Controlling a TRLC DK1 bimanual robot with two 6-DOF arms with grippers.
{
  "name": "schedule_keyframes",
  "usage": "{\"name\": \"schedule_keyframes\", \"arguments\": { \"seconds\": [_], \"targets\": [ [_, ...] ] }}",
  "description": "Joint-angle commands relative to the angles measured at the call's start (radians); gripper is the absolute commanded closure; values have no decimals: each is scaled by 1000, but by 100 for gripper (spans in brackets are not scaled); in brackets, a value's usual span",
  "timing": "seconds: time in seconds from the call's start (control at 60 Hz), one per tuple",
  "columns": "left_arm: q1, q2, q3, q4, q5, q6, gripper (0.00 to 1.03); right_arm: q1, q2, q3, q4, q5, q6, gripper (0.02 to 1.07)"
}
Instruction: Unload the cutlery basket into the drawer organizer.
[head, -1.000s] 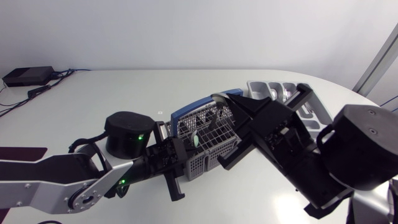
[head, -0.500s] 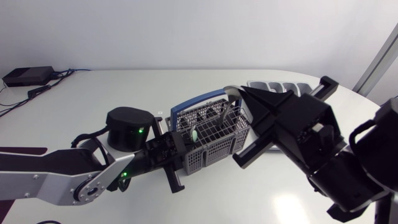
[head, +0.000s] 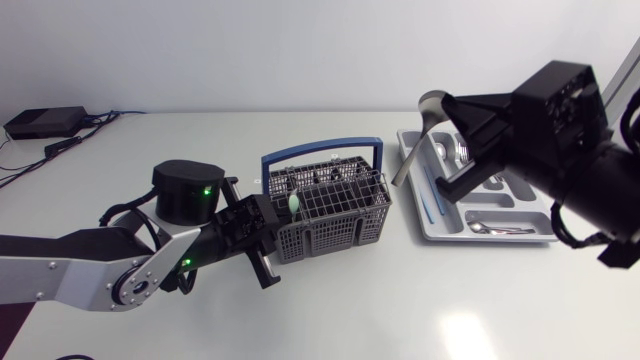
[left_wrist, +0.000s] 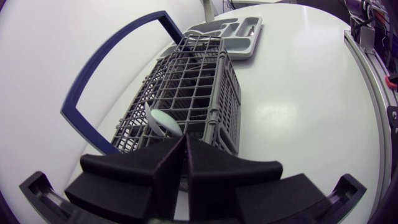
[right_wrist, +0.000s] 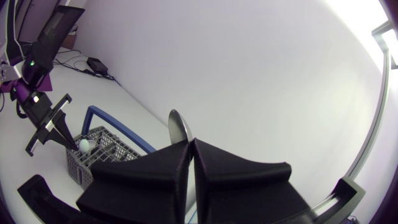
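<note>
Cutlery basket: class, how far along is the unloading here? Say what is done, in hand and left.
Done: some cutlery lies in the organizer. In hand: the right end effector holds a spoon raised near the organizer, while the left end effector grips the basket's end. Left: a pale utensil and dark pieces stand in the basket, so unloading is unfinished.
</note>
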Motion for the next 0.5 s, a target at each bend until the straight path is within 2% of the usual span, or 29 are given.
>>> {"name": "schedule_keyframes", "arguments": {
  "seconds": [0.0,0.183,0.483],
  "targets": [
    [18,2,-10,-5,-12,28,82,-108,65,83,-41,-70,63,101],
    [30,-76,-29,-14,-13,32,82,-344,254,261,-193,-281,106,101],
    [39,-208,-45,-86,-13,48,82,-520,550,572,-452,-393,67,101]
  ]
}}
